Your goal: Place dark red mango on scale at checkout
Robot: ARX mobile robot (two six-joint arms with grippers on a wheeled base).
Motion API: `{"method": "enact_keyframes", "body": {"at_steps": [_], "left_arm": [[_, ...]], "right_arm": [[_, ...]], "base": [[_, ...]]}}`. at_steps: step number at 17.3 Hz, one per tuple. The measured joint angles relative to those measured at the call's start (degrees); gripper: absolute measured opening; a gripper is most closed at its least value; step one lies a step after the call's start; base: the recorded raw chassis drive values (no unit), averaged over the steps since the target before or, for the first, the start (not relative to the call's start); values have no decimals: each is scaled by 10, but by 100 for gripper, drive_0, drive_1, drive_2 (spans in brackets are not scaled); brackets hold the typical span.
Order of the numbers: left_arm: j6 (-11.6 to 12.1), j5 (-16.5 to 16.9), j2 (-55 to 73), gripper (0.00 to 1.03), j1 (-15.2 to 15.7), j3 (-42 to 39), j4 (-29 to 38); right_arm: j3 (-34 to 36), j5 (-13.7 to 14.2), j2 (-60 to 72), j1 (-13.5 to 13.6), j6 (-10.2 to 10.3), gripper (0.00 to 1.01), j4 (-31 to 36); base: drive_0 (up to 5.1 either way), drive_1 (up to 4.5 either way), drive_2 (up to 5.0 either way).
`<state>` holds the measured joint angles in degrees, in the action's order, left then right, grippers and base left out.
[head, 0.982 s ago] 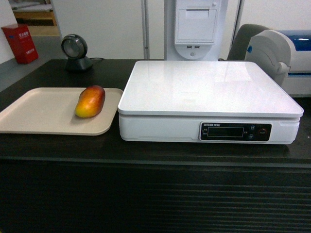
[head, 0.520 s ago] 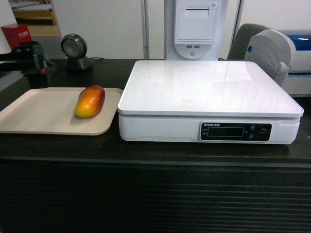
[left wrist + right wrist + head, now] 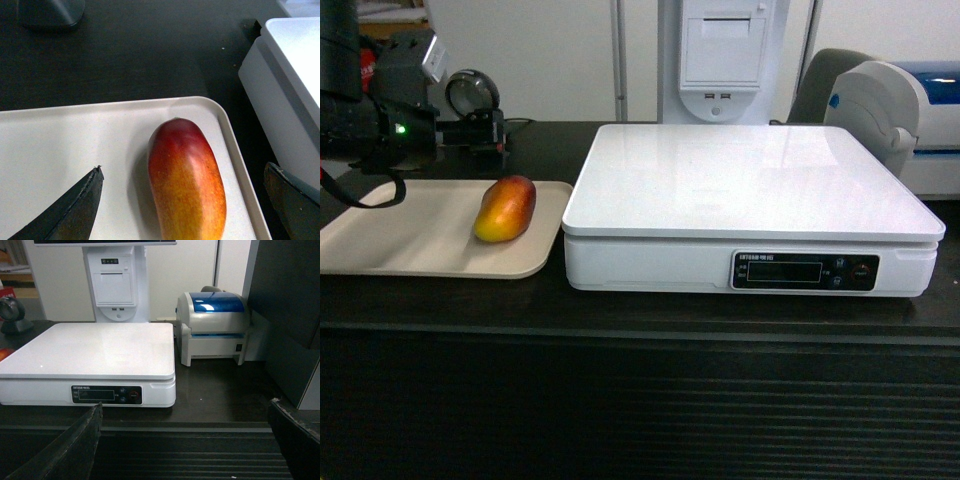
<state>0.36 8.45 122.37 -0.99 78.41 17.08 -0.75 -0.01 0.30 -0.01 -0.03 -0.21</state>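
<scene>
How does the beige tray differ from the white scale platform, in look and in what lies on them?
The beige tray is matte, low and has a raised rim; the scale is glossy white and stands higher on a thick body with a dark display panel. The tray carries the dark red mango; the scale platform is bare. Both are flat, with rounded corners, and rest on the checkout.

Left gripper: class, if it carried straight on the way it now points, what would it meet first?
Most likely the dark red mango, which lies ahead of the open fingers of the left gripper on the beige tray. How far off the mango is cannot be judged.
</scene>
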Motion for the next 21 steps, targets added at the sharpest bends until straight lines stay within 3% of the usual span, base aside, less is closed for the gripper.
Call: {"method": "enact_keyframes", "body": {"at_steps": [4,12,17,18,21], "left_arm": [[-1,9,74,98,0,100,-81],[-3,17,131,98,0,185,-180],[12,10,178,98,-4,238,-242],[16,10,181,97,-4,238,-242],[21,8,181,75,-7,238,-239]], "right_arm": [[0,0,0,0,0,98,0],[0,0,0,0,0,98,0],[0,0,0,0,0,98,0],[0,0,0,0,0,98,0],[0,0,0,0,0,98,0]], "base": [[0,0,0],[0,0,0],[0,0,0],[0,0,0],[0,0,0]]}}
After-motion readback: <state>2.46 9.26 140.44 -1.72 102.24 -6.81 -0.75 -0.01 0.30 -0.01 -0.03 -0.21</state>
